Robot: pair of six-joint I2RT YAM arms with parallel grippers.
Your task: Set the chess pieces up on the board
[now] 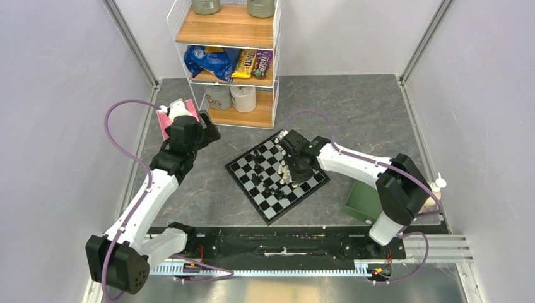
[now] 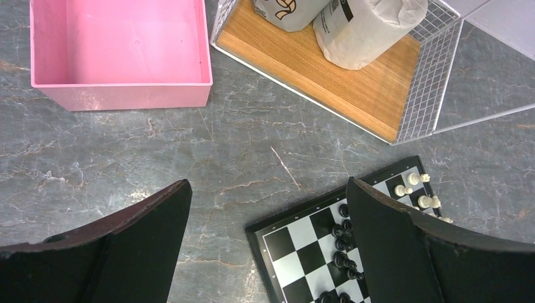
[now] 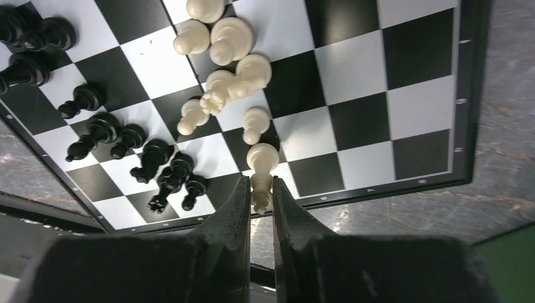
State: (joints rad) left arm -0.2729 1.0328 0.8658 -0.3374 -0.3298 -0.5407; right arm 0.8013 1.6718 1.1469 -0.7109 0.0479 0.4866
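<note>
The board (image 1: 271,211) lies turned like a diamond in the middle of the table. Black chess pieces (image 3: 139,151) crowd its left part and cream ones (image 3: 224,69) stand bunched near the centre. My right gripper (image 3: 260,196) is over the board, shut on the top of a cream chess piece (image 3: 260,164) whose base rests on a square. My left gripper (image 2: 268,186) hangs open above the bare table beside the board's corner (image 2: 303,252), holding nothing. Black pieces (image 2: 344,243) and a few cream ones (image 2: 416,189) show past its right finger.
A pink box (image 2: 120,88) sits empty at the far left. A wire-and-wood shelf (image 1: 230,63) with snack bags, jars and paper rolls (image 2: 366,28) stands behind the board. A green tray (image 1: 363,202) lies under the right arm. Grey walls close both sides.
</note>
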